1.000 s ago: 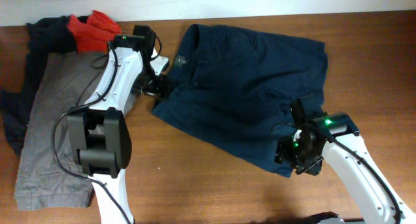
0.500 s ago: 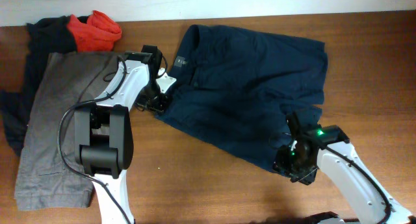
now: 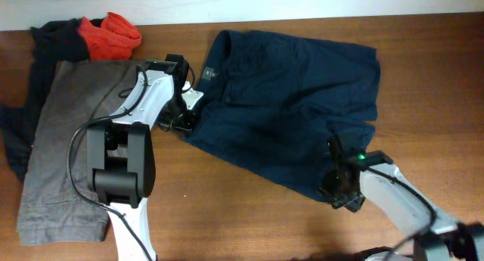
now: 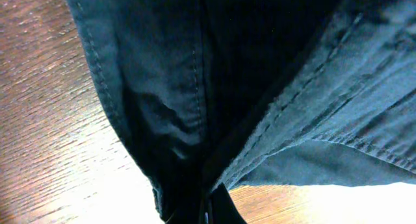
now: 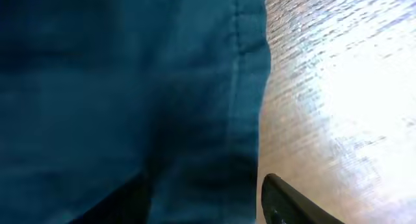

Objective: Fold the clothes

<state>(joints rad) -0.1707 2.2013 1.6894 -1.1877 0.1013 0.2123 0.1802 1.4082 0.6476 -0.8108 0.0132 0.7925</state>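
Observation:
Navy shorts (image 3: 287, 102) lie spread flat across the middle of the wooden table (image 3: 227, 215). At the shorts' left waistband corner my left gripper (image 3: 184, 119) is shut on the shorts. In the left wrist view the navy cloth (image 4: 260, 68) bunches into the closed jaws of the left gripper (image 4: 211, 214). My right gripper (image 3: 336, 189) sits at the lower right leg hem, jaws apart. In the right wrist view, the right gripper (image 5: 201, 208) has the hem (image 5: 247, 87) between its fingers. One dark finger (image 5: 292, 201) rests over bare wood; the other is over the cloth.
A grey garment (image 3: 60, 155) lies along the left side of the table. Beyond it at the far left corner sit a red cloth (image 3: 113, 30) and a dark garment (image 3: 45, 41). Bare wood shows along the front edge.
My left gripper has slid onto the waistband corner and shut on it. My right gripper has moved down to the leg hem, its jaws narrowing a little.

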